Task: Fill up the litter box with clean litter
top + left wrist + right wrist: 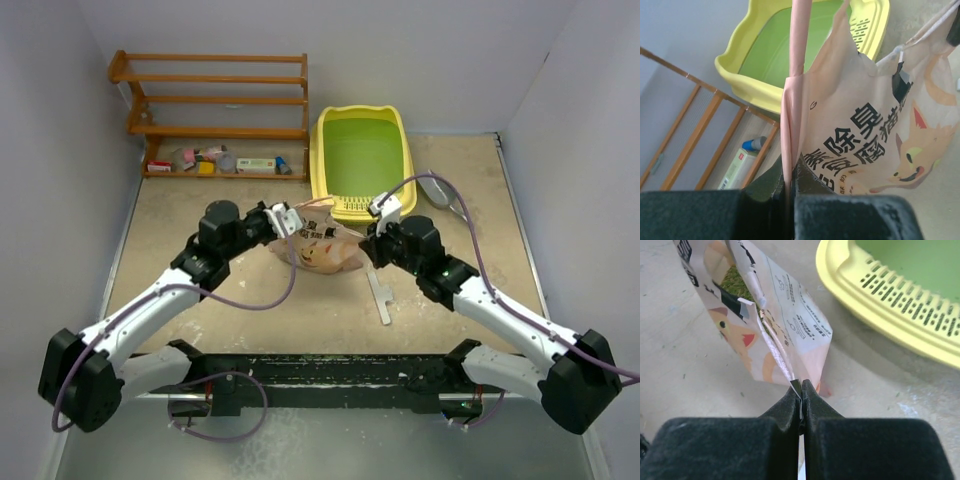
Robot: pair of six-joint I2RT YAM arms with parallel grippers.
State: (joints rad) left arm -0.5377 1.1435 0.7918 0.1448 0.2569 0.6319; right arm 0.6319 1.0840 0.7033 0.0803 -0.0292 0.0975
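Observation:
The yellow litter box point(316, 165) with a green basin stands at the back centre of the table, and its floor shows bare green. Just in front of it hangs a crinkled pink-tan printed bag point(325, 252), stretched between both grippers. My left gripper point(283, 222) is shut on the bag's left edge, pinched between the pads point(791, 175). On the right corner of the bag point(790, 330), my right gripper point(801, 390) is shut too. The box's slotted lip point(880, 305) lies close beyond the bag. The clean litter is hidden.
A wooden shelf rack point(215, 100) with small items on its bottom shelf stands at the back left. A grey scoop point(437, 192) lies right of the box. A white strip point(381, 295) lies on the table under my right arm. Walls close in both sides.

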